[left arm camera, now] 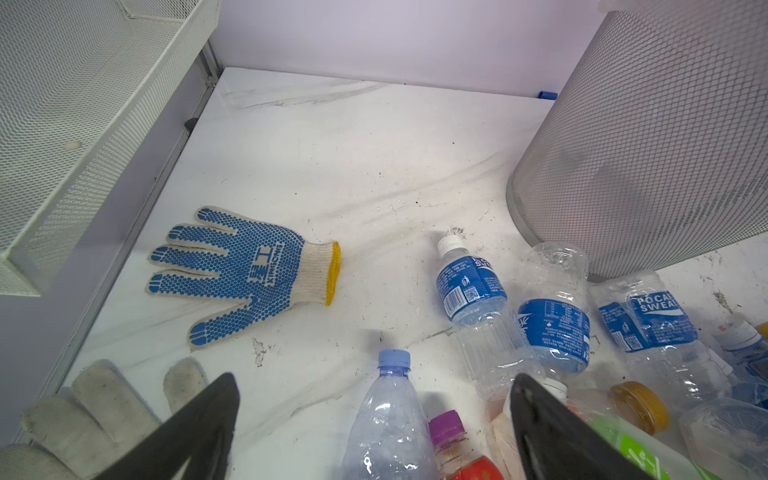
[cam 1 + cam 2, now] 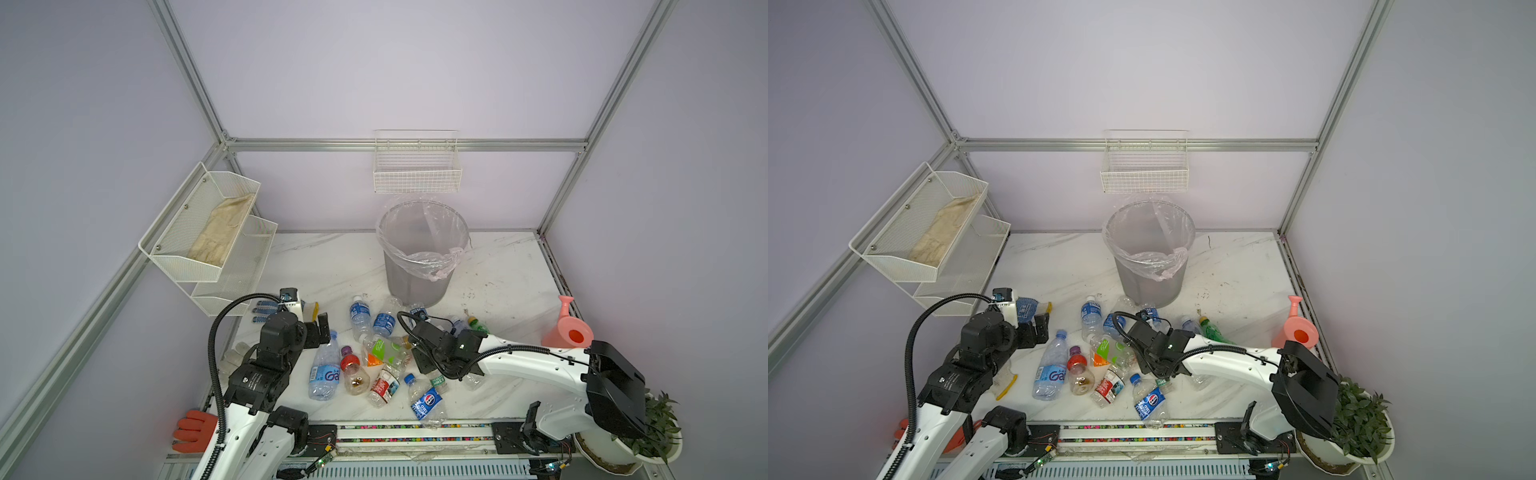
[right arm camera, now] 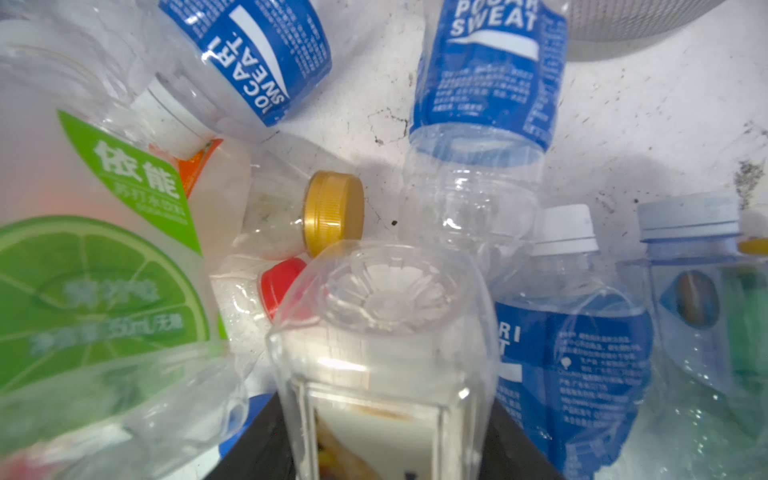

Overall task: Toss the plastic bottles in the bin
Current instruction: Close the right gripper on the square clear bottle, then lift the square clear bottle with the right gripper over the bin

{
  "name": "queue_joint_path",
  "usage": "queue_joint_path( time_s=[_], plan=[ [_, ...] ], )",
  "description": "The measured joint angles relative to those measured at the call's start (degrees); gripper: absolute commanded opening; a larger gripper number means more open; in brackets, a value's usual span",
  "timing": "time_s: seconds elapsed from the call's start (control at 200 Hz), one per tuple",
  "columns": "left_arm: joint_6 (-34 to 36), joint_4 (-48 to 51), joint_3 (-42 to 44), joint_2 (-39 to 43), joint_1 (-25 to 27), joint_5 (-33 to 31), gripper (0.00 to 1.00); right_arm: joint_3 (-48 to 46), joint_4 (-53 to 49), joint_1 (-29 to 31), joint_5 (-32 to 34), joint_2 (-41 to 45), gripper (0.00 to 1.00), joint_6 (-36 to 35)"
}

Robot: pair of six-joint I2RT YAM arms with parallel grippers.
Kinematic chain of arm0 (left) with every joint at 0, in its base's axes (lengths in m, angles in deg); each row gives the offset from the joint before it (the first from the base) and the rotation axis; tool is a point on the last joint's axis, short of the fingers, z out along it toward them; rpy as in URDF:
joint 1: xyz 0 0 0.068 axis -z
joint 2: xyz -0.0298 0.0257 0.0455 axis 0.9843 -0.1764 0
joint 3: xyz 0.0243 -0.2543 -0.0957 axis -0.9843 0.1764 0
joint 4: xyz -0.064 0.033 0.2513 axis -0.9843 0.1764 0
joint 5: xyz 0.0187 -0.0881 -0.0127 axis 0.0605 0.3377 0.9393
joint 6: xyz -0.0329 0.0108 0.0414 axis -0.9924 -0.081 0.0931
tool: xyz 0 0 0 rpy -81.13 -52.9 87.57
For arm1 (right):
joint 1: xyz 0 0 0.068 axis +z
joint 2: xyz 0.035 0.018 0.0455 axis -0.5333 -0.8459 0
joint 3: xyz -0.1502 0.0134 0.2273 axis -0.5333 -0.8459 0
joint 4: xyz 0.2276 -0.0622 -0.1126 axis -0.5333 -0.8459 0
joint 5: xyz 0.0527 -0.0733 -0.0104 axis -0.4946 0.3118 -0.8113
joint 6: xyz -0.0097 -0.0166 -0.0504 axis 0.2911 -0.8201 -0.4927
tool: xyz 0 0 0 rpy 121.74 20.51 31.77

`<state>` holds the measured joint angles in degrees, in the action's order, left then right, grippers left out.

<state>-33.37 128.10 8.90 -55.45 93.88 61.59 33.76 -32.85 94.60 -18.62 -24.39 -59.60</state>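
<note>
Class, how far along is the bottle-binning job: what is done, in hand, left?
Done: no bottle shows in the grey mesh bin. In hand: the right pincer straddles a clear square plastic bottle. Left: the other plastic bottles litter the white marble table; the left pincer is open, empty.

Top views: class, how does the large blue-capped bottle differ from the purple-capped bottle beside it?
The large blue-capped bottle is longer and blue-labelled; the purple-capped bottle is shorter, rounder and red-labelled. The purple-capped bottle holds brownish residue; the large blue-capped bottle looks clear. Both lie on their sides, caps toward the back wall.
</note>
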Motion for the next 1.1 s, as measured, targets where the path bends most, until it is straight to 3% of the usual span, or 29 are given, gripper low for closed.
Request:
queue_joint_path(
  time_s=[0.385, 0.75, 1.1],
  plan=[
    [0.0, 0.0, 0.0, 0.0, 0.0, -0.2, 1.0, 2.1, -3.3, 0.0, 3.4, 1.7, 0.33, 0.8],
    [0.0, 0.0, 0.0, 0.1, 0.3, -0.2, 1.0, 8.3, -5.7, 0.2, 5.3, 10.9, 0.28, 1.4],
    [0.0, 0.0, 0.0, 0.2, 0.4, -0.7, 1.0, 29.3, -11.6, 0.4, 7.4, 11.9, 0.27, -3.1]
  ],
)
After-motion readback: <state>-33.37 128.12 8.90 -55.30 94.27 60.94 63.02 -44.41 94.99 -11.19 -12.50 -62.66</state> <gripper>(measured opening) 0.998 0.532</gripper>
